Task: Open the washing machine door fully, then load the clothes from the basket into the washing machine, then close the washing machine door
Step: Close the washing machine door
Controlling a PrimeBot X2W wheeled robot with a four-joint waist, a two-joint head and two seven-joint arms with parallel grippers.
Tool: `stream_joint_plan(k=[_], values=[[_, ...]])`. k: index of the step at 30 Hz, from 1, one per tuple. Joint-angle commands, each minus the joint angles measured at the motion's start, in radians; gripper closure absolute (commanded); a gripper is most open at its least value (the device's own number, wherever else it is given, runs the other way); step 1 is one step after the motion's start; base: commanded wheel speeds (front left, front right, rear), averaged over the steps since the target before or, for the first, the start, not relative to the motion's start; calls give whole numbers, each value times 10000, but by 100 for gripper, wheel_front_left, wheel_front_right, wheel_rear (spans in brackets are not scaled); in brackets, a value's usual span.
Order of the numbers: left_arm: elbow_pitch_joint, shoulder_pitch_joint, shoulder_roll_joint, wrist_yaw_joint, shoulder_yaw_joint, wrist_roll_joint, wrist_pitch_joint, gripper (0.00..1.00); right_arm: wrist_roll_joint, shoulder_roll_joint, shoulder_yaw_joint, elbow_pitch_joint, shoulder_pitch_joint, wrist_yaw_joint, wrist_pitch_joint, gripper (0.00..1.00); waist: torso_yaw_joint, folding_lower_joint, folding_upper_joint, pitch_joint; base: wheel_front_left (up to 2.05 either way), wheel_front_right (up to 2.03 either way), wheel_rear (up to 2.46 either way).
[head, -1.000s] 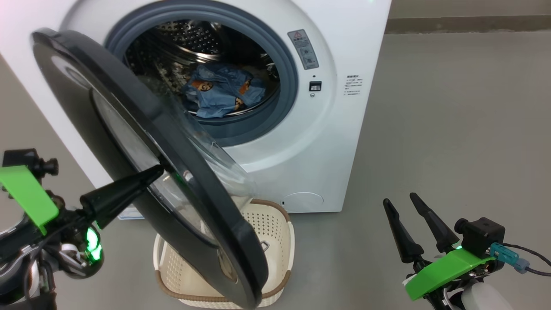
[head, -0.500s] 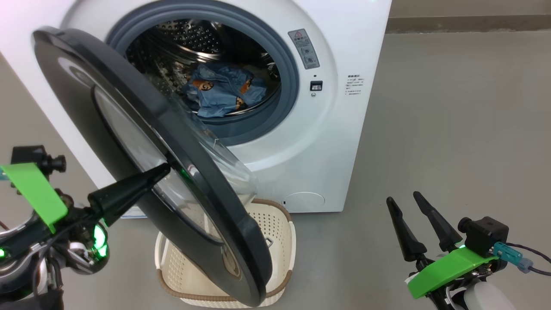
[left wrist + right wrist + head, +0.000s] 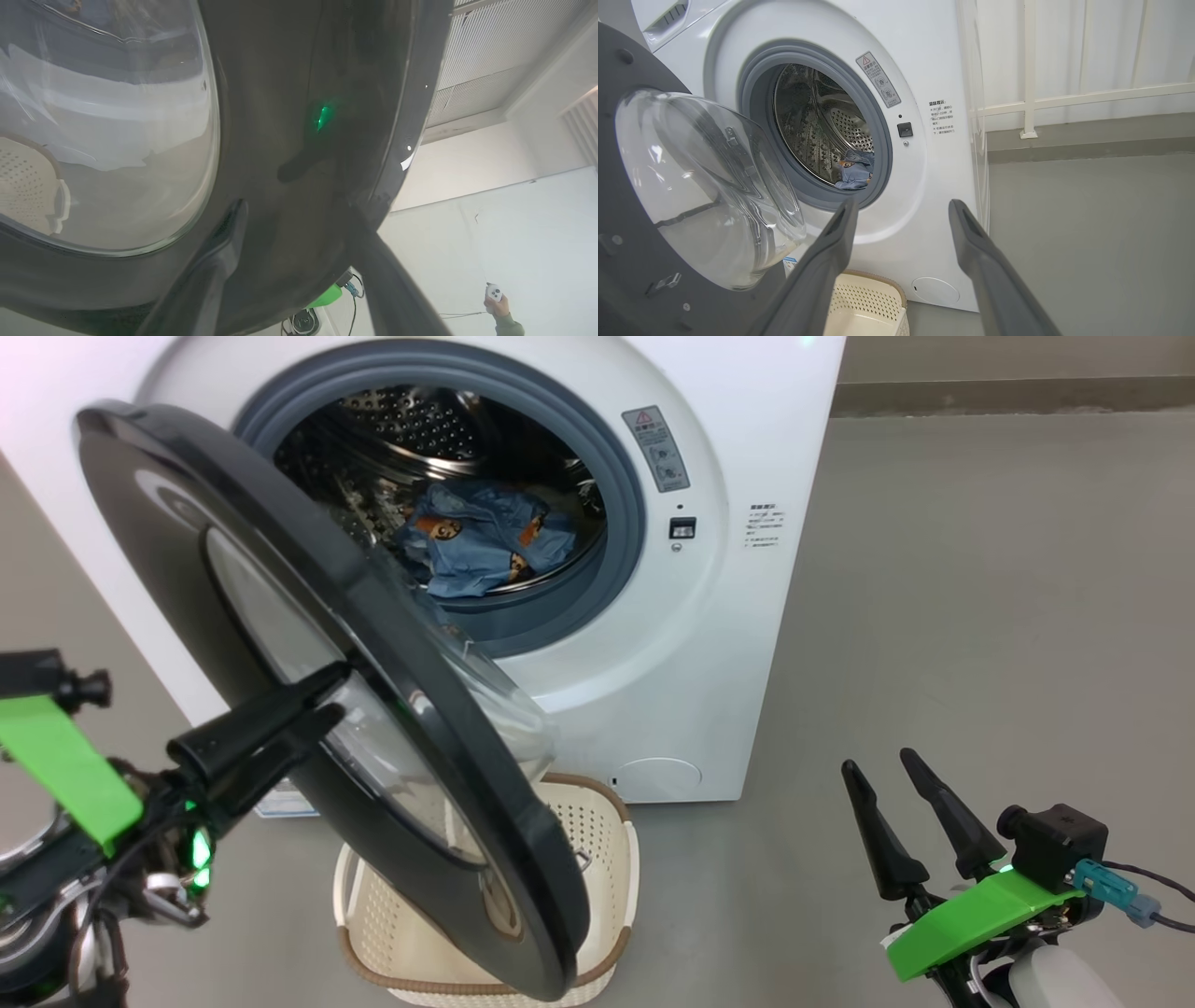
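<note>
While the white washing machine [image 3: 709, 644] stands with its door [image 3: 168, 560] half-open above the cream basket [image 3: 597, 821], blue clothes [image 3: 476, 546] lie in the drum, the left gripper [image 3: 336, 691], fingers parted and clasping nothing, touches the door's face, and the right gripper [image 3: 878, 763] hovers open, empty.

The washing machine [image 3: 653, 691] is white, with a grey gasket [image 3: 624, 513] and a perforated steel drum [image 3: 411, 415]. The washing machine door [image 3: 149, 495] is glossy black around clear glass. The clothes [image 3: 476, 546] are light blue with orange-brown figures; the basket [image 3: 597, 821] is cream-white, perforated and brown-rimmed.
</note>
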Motion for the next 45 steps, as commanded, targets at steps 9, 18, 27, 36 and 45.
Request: stream_joint_plan(k=[9, 18, 27, 36, 45], values=[[-797, 560, 797, -1417, 578, 1288, -1015, 0, -39, -162, 39, -313, -88, 16, -48, 0, -315, 0, -1, -35, 0, 0, 0], [-1494, 1600, 954, -2781, 824, 2906, -2618, 0, -50, -228, -63, -363, -37, 16, -48, 0, -458, 0, -1, -13, 0, 0, 0], [-1496, 2797, 1166, -3183, 135, 6258, -6248, 0, -71, -264, -141, -424, -101, 16, -48, 0, -560, 0, -1, 78, 0, 0, 0], [-223, 3642, 725, -3195, -817, 8096, -10097, 0, -127, -261, -338, -486, -84, 16, -48, 0, -648, 0, -1, 144, 0, 0, 0], [1412, 3821, 1039, -3164, -1419, 9958, -12725, 0, -161, -288, -410, -517, -78, 16, -48, 0, -700, 0, -1, 194, 0, 0, 0]])
